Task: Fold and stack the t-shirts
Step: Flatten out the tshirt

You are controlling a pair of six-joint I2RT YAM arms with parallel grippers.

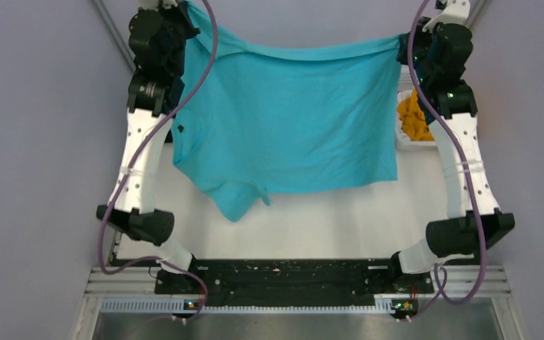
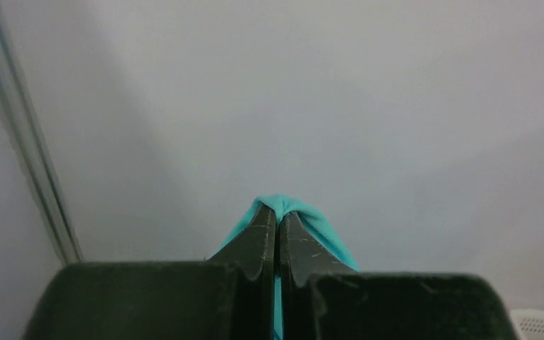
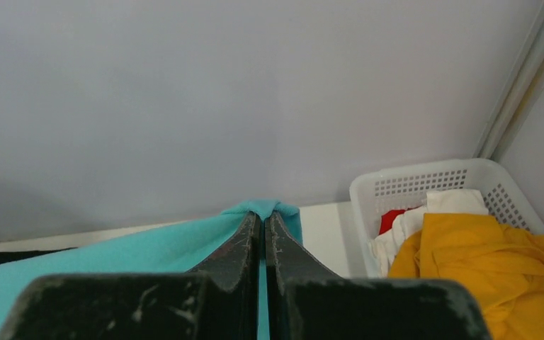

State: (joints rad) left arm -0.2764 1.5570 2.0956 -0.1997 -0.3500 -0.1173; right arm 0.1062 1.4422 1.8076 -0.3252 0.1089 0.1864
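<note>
The turquoise-blue t-shirt [image 1: 290,120] hangs spread in the air between my two raised arms, its lower edge and a sleeve drooping toward the white table. My left gripper [image 2: 278,212] is shut on one top corner of the shirt [image 2: 312,216]. My right gripper [image 3: 263,216] is shut on the other top corner [image 3: 149,251]. In the top view the left gripper [image 1: 184,18] is at the far left and the right gripper [image 1: 405,44] at the far right. An orange-yellow t-shirt [image 3: 482,262] lies in the basket. The black t-shirt is hidden.
A white plastic lattice basket [image 3: 425,180] stands at the far right of the table, holding the orange-yellow shirt [image 1: 414,117] plus white and red cloth. Grey walls close in the back and sides. The white table [image 1: 326,219] lies below the hanging shirt.
</note>
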